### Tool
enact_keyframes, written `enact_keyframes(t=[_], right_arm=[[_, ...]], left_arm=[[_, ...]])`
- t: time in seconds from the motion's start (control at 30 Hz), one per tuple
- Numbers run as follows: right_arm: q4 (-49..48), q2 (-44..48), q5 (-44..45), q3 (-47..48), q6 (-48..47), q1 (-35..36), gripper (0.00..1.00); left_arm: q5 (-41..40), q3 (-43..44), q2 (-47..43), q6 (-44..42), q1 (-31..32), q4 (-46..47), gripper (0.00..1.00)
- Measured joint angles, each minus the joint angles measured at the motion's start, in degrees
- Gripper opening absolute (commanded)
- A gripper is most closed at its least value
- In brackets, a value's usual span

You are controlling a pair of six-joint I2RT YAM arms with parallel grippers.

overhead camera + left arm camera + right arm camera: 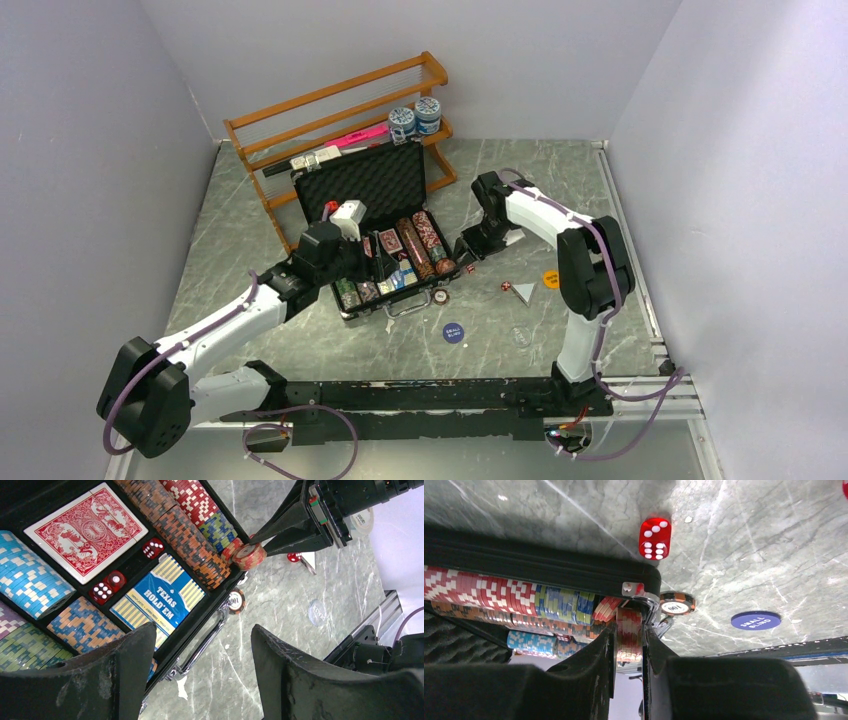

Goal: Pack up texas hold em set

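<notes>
The black briefcase [372, 182] lies open mid-table with chip stacks [192, 535], a red card deck [86, 530], a blue Texas Hold'em deck [159, 600] and three red dice [107, 585] inside. My right gripper [629, 637] is shut on a small stack of red chips [628, 632] at the case's front right corner, also seen in the left wrist view [250, 555]. My left gripper [202, 650] is open and empty above the case's card decks. A loose chip [677, 605] lies beside the handle. A red die [654, 538] lies on the table by the case.
The orange wooden rack [330, 110] with two blue-and-white jars [415, 118] stands behind the case. A blue small-blind disc [452, 332], a clear dealer disc [317, 612], an orange disc [551, 279], another red die [507, 286] and a white triangle [525, 291] lie right of the case.
</notes>
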State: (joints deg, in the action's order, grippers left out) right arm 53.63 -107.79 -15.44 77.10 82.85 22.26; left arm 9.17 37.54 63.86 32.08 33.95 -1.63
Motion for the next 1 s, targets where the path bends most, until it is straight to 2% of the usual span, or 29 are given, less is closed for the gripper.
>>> enact_keyframes(t=[0.1,0.37,0.47,0.63,0.8,0.9,1.0], right_arm=[[0.09,-0.24,0.44,0.0,0.15,-0.5,0.1],[-0.09,-0.59,2.58,-0.02,-1.16,-1.01,0.65],[-0.37,0.07,4.55,-0.02,-2.4,-1.09,0.79],[-3.82,5.31,5.97,-2.21,-5.66,-1.11,0.79],[-8.35,10.71,5.95,-5.99,-11.39,-0.52,0.74],[-10.84,11.82,8.33,-6.36,-18.34,1.62,0.72],[-13.94,13.33,11.93,-6.62,-26.49,6.62,0.7]], left_arm=[[-0.02,0.0,0.0,-0.11,0.0,-0.17,0.75],[-0.07,0.0,-0.33,-0.17,0.0,-0.35,0.75],[-0.11,0.0,-0.52,-0.17,0.0,-0.35,0.75],[-0.11,0.0,-0.59,-0.17,0.0,-0.35,0.75],[-0.11,0.0,-0.59,-0.17,0.0,-0.35,0.75],[-0.09,0.0,-0.59,-0.17,0.0,-0.35,0.75],[-0.09,0.0,-0.59,-0.17,0.0,-0.35,0.75]])
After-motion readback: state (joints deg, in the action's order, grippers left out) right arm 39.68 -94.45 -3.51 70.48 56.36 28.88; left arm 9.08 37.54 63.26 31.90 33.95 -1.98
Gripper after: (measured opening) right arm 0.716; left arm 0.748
